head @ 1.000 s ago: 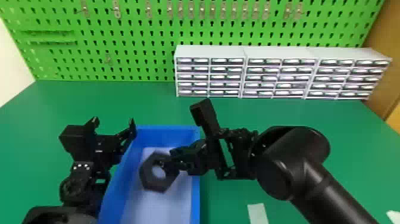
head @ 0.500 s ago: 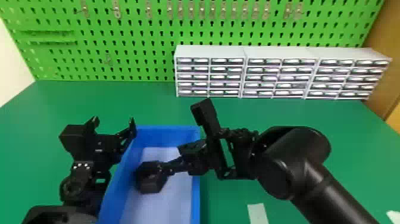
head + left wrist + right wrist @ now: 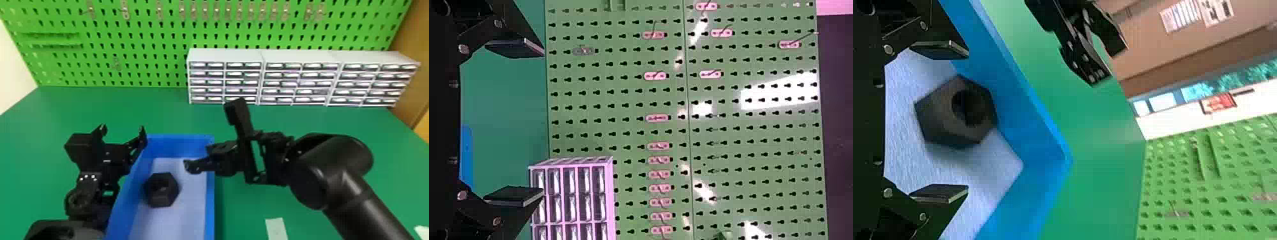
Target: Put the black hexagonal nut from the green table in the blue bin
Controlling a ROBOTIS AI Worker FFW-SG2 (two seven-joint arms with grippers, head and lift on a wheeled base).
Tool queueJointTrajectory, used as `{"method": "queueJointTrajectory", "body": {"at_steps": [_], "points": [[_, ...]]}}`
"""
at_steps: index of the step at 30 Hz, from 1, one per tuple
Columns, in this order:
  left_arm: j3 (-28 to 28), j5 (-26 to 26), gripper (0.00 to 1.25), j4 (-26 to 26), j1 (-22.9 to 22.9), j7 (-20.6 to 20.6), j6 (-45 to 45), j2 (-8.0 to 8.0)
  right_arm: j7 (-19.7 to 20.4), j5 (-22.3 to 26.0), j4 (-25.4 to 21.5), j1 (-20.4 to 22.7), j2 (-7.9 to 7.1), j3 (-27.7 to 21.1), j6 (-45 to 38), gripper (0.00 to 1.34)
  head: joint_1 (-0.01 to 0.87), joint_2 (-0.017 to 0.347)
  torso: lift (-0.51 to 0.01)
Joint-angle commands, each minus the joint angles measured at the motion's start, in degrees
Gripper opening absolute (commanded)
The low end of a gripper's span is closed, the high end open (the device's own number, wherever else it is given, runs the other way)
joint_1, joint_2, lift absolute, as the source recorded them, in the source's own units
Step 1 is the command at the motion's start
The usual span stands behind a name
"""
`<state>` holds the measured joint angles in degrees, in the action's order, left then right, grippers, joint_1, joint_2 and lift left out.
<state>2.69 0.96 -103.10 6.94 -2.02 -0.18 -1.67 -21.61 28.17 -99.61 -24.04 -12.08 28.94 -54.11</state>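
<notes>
The black hexagonal nut [image 3: 161, 190] lies inside the blue bin [image 3: 209, 198], toward its left wall. My right gripper [image 3: 194, 166] is over the bin's right wall, its visible finger apart from the nut. In the right wrist view, the nut [image 3: 943, 117] appears beyond the open right gripper [image 3: 960, 121], with nothing gripped; the bin's wall [image 3: 1045, 145] is behind it. My left gripper [image 3: 122, 131] is parked by the bin's left wall. Its fingers stand wide apart in the left wrist view, where the left gripper [image 3: 541, 121] holds nothing.
The bin stands on the green table [image 3: 249, 204] between both arms. White drawer units [image 3: 223, 56] line the back, below a green pegboard [image 3: 153, 67]. A pale strip [image 3: 276, 228] lies right of the bin.
The nut, at first held by my right gripper, has been let go and has shifted slightly left and down. The right fingers have opened and parted from it. The left arm has kept still.
</notes>
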Motion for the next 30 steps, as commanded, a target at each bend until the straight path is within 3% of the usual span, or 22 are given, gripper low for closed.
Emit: {"method": "queueJointTrajectory", "body": {"at_steps": [1,12,26,30], "points": [[-0.05,0.09,0.97,0.0,0.0,0.0,0.0,0.0,-0.01,-3.3,-1.9,2.07,1.01,-5.04,1.2,1.01,0.657,0.057,-0.095],[-0.23,0.09,0.97,0.0,0.0,0.09,0.0,0.0,0.87,-8.14,-5.51,6.11,2.85,-16.29,4.45,1.01,0.657,0.057,-0.095],[-0.31,0.18,0.97,0.09,0.27,0.18,0.09,0.09,10.27,-6.64,-9.38,13.85,4.96,-24.64,18.51,1.01,0.657,0.057,-0.095],[-0.31,0.09,0.97,0.18,0.27,0.18,0.09,0.09,13.17,-7.87,-10.96,17.27,7.07,-26.39,23.35,1.01,0.657,0.057,-0.095]]}}
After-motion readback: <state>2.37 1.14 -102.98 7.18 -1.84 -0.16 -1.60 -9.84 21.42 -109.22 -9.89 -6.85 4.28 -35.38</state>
